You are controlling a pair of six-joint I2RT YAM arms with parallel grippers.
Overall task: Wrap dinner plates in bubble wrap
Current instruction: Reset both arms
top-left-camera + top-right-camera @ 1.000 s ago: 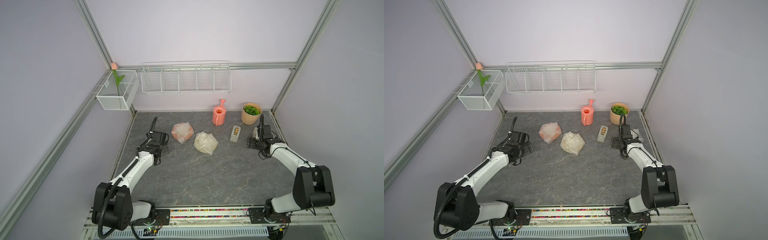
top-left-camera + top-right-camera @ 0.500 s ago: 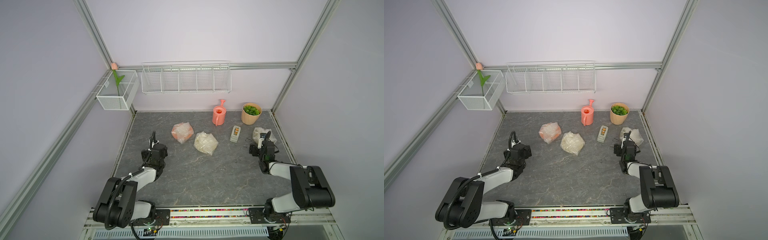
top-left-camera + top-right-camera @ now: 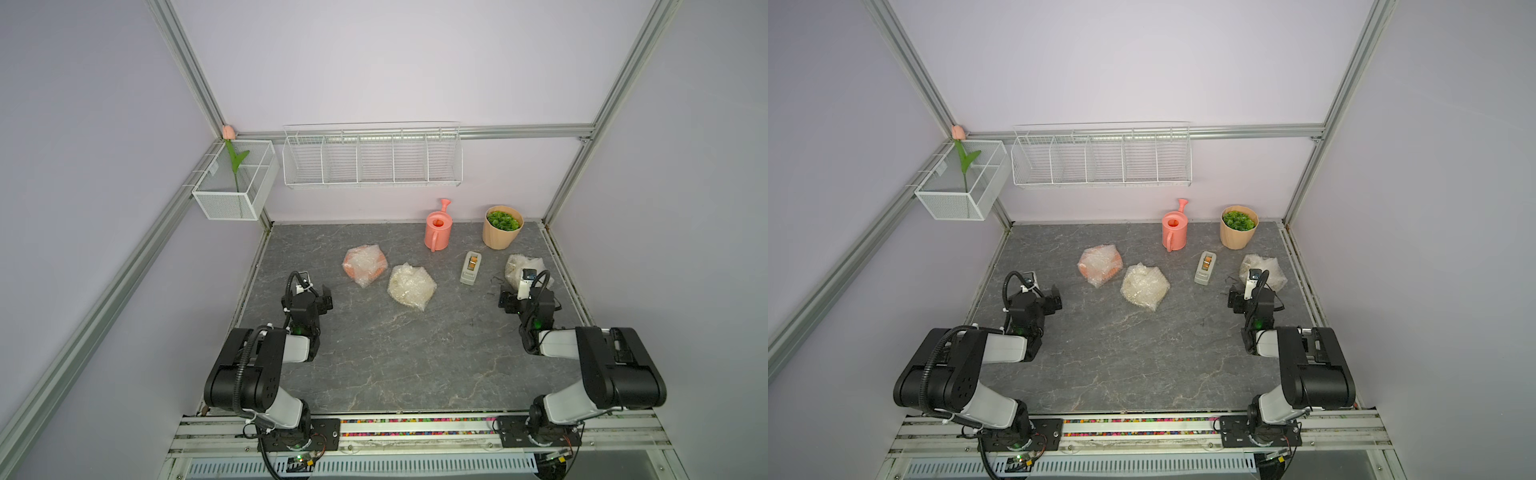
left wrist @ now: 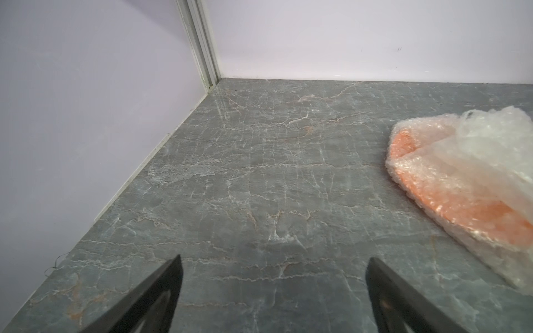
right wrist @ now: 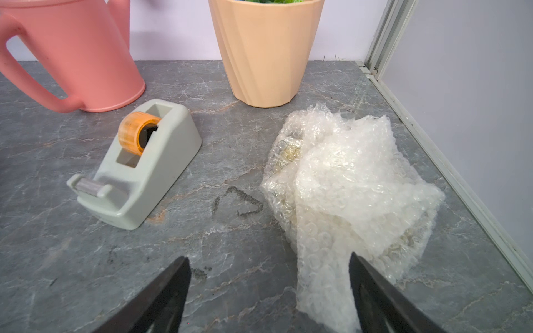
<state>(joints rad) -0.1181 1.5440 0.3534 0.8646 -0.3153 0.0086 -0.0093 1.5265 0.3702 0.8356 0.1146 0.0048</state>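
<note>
The grey marbled table [image 3: 415, 357] carries most things. The left arm [image 3: 266, 357] and right arm [image 3: 598, 365] sit folded low at its near corners, each with jaws spread wide and gripping nothing. Bare table lies between the left jaws. Ahead of them, toward the table's middle, lies the orange plate [image 4: 450, 184], closed in bubble wrap [image 4: 490, 138]. A second, pale wrapped bundle [image 3: 411, 286] sits farther off, between the two arms. Just ahead of the right jaws lies a third wrapped bundle [image 5: 346, 187], its near edge reaching their outer finger [image 5: 383, 305], with something yellowish showing through. Beyond the right jaws stand the pink watering can [image 5: 72, 57], the peach plant pot [image 5: 265, 52] and, nearer, the grey tape dispenser [image 5: 144, 167].
</note>
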